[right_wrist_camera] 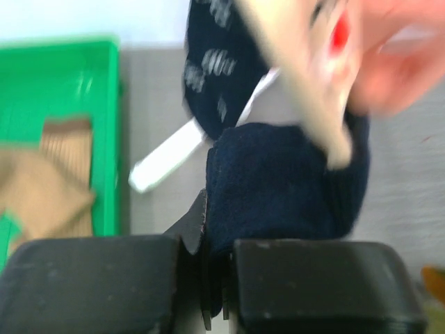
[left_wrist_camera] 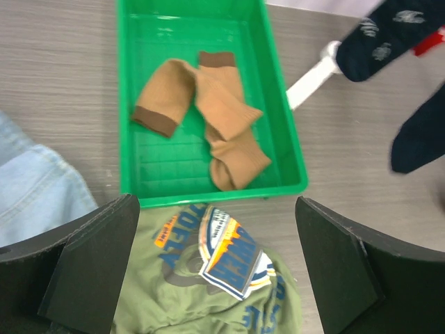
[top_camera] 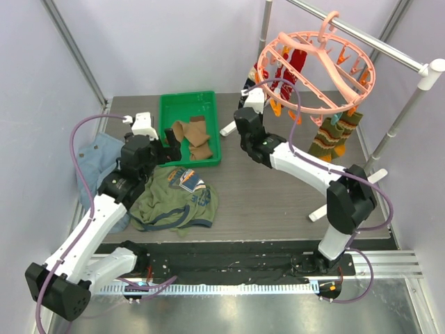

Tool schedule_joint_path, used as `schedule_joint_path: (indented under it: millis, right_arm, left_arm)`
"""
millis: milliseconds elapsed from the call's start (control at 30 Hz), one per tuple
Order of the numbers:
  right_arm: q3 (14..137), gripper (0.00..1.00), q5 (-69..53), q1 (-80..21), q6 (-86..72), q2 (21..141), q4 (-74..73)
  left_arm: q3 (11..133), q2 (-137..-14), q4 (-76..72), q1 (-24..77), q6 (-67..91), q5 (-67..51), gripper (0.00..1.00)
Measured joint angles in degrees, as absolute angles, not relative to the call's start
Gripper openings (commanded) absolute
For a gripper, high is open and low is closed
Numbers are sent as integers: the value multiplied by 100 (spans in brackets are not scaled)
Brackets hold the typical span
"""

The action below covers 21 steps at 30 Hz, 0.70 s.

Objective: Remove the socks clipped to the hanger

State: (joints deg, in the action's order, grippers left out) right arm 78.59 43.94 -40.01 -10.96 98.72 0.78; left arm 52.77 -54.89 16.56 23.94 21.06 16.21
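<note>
Presently the right tool (right_wrist_camera: pixel 217 282) is clenched on the lower end of a plain navy sock (right_wrist_camera: pixel 285 181). Dark fabric runs down into the narrow slit between its two black pads (right_wrist_camera: pixel 90 278).

That sock hangs from the hanger (top_camera: pixel 316 66), a salmon-pink spoked ring hooked over the rail stand (top_camera: pixel 389 49) at the far right of the counter (top_camera: pixel 278 195). The right wrist view is blurred, so I cannot tell which clip carries it. A second navy sock with white pattern (right_wrist_camera: pixel 215 69) hangs just behind the first.

Other socks on the ring:
- Red patterned socks (top_camera: pixel 286 69) hang on its far-left side.
- Olive socks with orange stripes (top_camera: pixel 335 136) hang on its near-right side, low over the counter.

Off the hanger, two brown-tan socks (left_wrist_camera: pixel 208 118) lie in the green tray (left_wrist_camera: pixel 125 104). They overlap one another; the bodies are tan and the cuffs darker.

The left tool (left_wrist_camera: pixel 215 216) is released, with its fingers spread wide and nothing between them. It hovers over the olive-green T-shirt (left_wrist_camera: pixel 208 292), which lies at the near edge of the tray. A pale blue denim garment (left_wrist_camera: pixel 35 188) lies beside the shirt on its left.
</note>
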Motion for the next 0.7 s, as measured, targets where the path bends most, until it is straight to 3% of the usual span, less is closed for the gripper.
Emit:
schedule_joint_path:
  millis: [700]
  right_arm:
    - [5968,1,1962,-4007,-2281,7491,-550]
  left_arm:
    - [5830,-6128,1308,2624,2714,-969,98]
